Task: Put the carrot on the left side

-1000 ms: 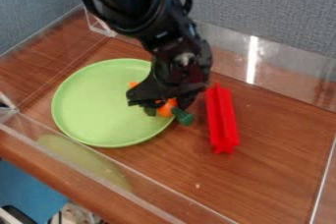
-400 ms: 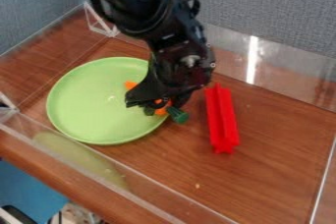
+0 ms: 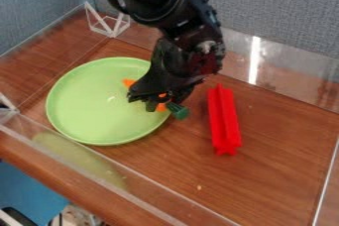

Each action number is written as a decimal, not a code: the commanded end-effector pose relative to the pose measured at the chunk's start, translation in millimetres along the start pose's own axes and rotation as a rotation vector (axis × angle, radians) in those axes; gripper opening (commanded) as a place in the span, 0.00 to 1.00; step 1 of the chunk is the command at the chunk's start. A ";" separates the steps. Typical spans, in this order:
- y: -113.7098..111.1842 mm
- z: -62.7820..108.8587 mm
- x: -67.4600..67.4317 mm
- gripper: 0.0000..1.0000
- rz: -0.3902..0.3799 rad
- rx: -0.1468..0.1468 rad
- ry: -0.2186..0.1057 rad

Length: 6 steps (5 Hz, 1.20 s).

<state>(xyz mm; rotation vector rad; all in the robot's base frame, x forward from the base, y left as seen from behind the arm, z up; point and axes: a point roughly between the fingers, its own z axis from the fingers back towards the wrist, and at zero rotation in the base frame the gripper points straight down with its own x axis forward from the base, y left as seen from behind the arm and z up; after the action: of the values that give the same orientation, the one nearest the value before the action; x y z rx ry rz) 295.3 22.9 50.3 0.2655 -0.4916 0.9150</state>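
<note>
Carrot (image 3: 157, 99) sits at right rim of the green plate (image 3: 86, 106), mostly hidden under the black gripper (image 3: 154, 96). Orange shows in two bits: one near the gripper's upper left, one at the lower side, with the dark green stem end (image 3: 176, 112) poking out toward lower right, just past the plate edge. Long axis seems to run from upper left to lower right, stem end to the lower right, tapered tip toward the plate centre; exact tilt can't be told, too much is covered.

Jaws are together, clamped on the carrot; black fingers bracket the orange body. Arm comes down from top of frame, gripper angled steeply downward.

No brand, label or readable writing anywhere; nothing legible on arm, plate or walls.

Red ridged bar (image 3: 223, 118) lies flat on the wooden tabletop (image 3: 284, 161), right of the carrot, apart from it, long axis roughly top to bottom of frame. Plate rests on the tabletop's left half. Clear plastic walls (image 3: 284, 66) ring the tabletop. Pale yellowish smear (image 3: 82, 161) shows on the near clear wall, lower left.
</note>
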 end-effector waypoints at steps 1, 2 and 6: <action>0.7 16.0 13.4 0.00 0.020 -0.048 -0.023; 0.5 28.1 21.0 0.00 -0.008 -0.074 -0.016; -12.5 0.2 13.3 0.00 0.011 -0.135 0.182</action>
<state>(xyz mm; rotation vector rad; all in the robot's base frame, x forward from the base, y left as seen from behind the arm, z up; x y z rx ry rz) 302.8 22.4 45.8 0.0777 -0.3459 0.8975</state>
